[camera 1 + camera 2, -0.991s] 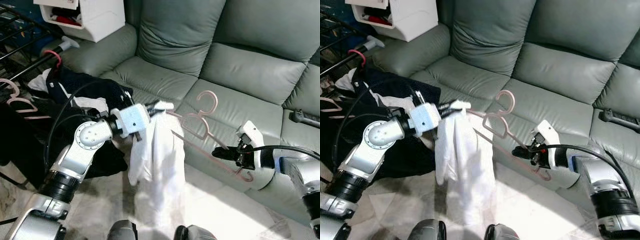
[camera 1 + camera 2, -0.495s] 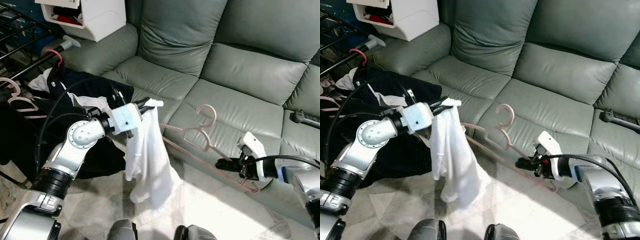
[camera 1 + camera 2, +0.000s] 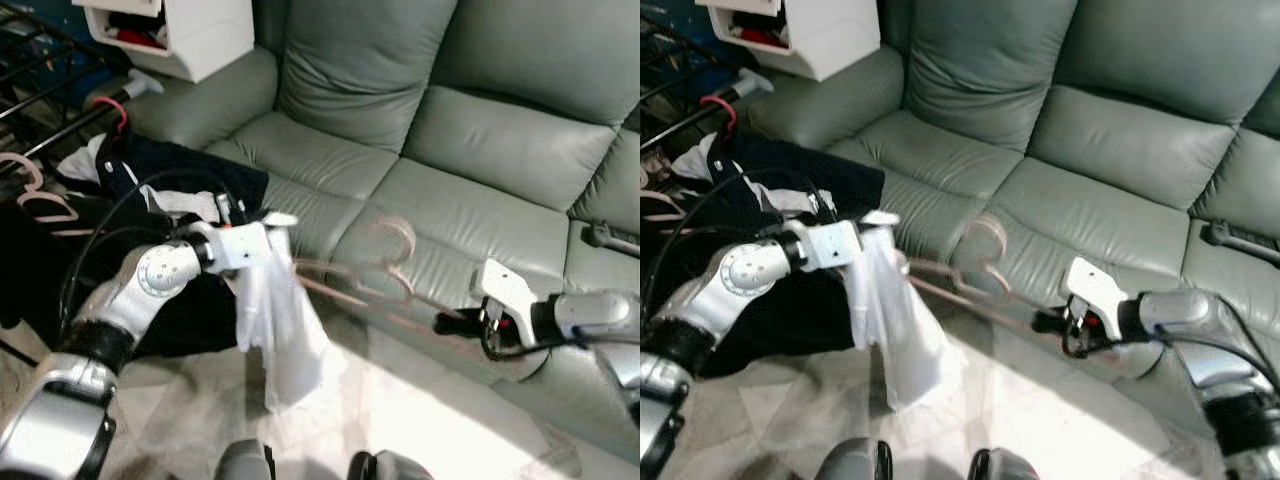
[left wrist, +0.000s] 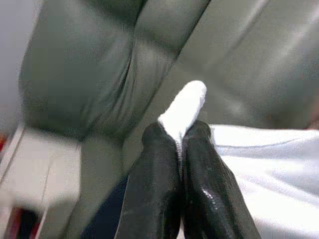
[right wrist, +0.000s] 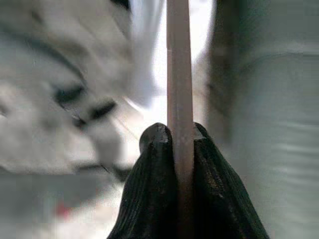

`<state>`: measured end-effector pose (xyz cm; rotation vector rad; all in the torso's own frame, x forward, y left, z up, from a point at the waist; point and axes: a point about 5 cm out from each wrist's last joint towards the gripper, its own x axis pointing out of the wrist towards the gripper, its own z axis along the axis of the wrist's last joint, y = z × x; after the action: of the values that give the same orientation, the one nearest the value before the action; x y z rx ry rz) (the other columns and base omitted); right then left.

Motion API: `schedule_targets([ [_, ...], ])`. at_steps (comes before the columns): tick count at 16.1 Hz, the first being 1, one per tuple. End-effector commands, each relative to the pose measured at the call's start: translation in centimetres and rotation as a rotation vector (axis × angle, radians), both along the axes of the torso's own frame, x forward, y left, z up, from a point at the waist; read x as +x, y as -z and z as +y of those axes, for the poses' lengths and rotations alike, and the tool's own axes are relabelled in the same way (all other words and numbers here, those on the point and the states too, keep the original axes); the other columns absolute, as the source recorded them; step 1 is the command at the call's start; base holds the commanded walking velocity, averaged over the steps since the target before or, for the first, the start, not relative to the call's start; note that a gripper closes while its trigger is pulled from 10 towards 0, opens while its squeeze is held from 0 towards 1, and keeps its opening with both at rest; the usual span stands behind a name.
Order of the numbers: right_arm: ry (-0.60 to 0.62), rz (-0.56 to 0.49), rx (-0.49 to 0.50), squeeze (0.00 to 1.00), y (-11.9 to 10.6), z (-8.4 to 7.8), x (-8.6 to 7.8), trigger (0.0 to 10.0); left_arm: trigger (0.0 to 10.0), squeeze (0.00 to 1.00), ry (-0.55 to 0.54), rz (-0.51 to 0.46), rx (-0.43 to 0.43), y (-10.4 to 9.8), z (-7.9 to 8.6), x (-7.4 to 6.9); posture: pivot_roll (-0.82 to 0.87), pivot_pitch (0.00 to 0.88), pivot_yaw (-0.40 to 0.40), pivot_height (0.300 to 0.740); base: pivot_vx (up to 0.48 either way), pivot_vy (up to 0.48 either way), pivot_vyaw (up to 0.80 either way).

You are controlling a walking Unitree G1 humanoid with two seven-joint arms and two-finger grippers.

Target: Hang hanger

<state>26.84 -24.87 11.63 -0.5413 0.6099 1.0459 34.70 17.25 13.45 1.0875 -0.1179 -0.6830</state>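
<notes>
Your left pincer (image 4: pixel 180 149) is clamped on a fold of white cloth garment (image 3: pixel 275 320), which hangs below it. Your right pincer (image 5: pixel 174 144) is closed on the thin pink plastic hanger (image 3: pixel 385 262), stretched between both pincers before the grey-green leather sofa (image 3: pixel 480 130).

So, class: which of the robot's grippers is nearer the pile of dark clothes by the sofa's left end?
Left. The left gripper, shut on the white garment, is just beside the dark clothes; the right gripper, clamping the pink hanger, is far across.
</notes>
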Motion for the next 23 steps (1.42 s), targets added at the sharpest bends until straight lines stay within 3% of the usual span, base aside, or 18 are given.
schedule_targets([
  [1,0.016,-0.082,-0.122,0.0,0.0,-1.3,0.5,10.0,10.0,0.0,-0.183,-0.07,-0.029,-1.4,2.0,1.6,-0.04,0.062,0.018,0.74,0.0,0.0,0.0],
  [3,0.112,-0.232,-0.195,0.0,-0.4,-2.3,1.9,10.0,10.0,0.0,-0.374,-0.031,-0.151,-1.0,3.8,2.2,-0.04,0.062,0.021,0.74,0.0,0.0,0.0],
  [4,0.142,-0.318,-0.215,0.0,-0.6,-2.4,2.5,10.0,10.0,0.0,-0.449,0.046,-0.24,-0.3,4.4,2.3,-0.04,0.062,0.024,0.74,0.0,0.0,0.0],
  [5,0.14,-0.319,-0.196,0.0,-0.7,-2.2,2.5,10.0,10.0,0.0,-0.41,0.125,-0.26,0.4,4.2,2.0,-0.04,0.063,0.025,0.74,0.0,0.0,0.0],
  [6,0.122,-0.345,-0.138,0.0,-0.8,-1.6,2.7,10.0,10.0,0.0,-0.253,0.25,-0.184,1.5,3.4,1.2,-0.04,0.063,0.026,0.74,0.0,0.0,0.0],
  [8,0.094,-0.345,-0.025,0.0,-0.7,-0.5,2.7,10.0,10.0,0.0,-0.1,0.354,-0.003,2.5,3.2,0.2,-0.03,0.061,0.025,0.74,0.0,0.0,0.0],
  [10,0.026,-0.36,0.031,0.0,-1.0,0.3,2.5,10.0,10.0,0.0,-0.045,0.336,0.187,2.3,4.0,0.1,-0.03,0.058,0.025,0.74,0.0,0.0,0.0],
  [12,0.025,-0.338,0.087,0.0,-1.4,0.7,2.7,10.0,10.0,0.0,-0.014,0.253,0.312,1.5,4.4,0.5,-0.04,0.055,0.022,0.74,0.0,0.0,0.0],
  [14,0.062,-0.358,0.134,0.0,-1.9,1.0,3.4,10.0,10.0,0.0,-0.007,0.142,0.318,0.0,3.9,1.3,-0.04,0.053,0.016,0.74,0.0,0.0,0.0],
  [15,0.051,-0.36,0.142,0.0,-1.9,1.2,3.3,10.0,10.0,0.0,-0.023,0.145,0.256,-0.3,3.7,1.5,-0.04,0.054,0.014,0.74,0.0,0.0,0.0],
  [16,0.005,-0.252,0.19,0.0,-1.6,1.5,2.5,10.0,10.0,0.0,-0.05,0.16,0.153,-0.6,3.3,1.8,-0.04,0.054,0.014,0.74,0.0,0.0,0.0],
  [19,-0.017,-0.205,0.196,0.0,-1.4,1.4,1.8,10.0,10.0,0.0,-0.049,0.169,0.115,-0.8,2.9,2.0,-0.04,0.055,0.011,0.74,0.0,0.0,0.0],
  [23,-0.012,-0.162,0.214,0.0,-1.1,1.1,0.8,10.0,10.0,0.0,0.028,0.153,0.045,-2.4,1.5,2.2,-0.04,0.051,0.009,0.74,0.0,0.0,0.0],
])
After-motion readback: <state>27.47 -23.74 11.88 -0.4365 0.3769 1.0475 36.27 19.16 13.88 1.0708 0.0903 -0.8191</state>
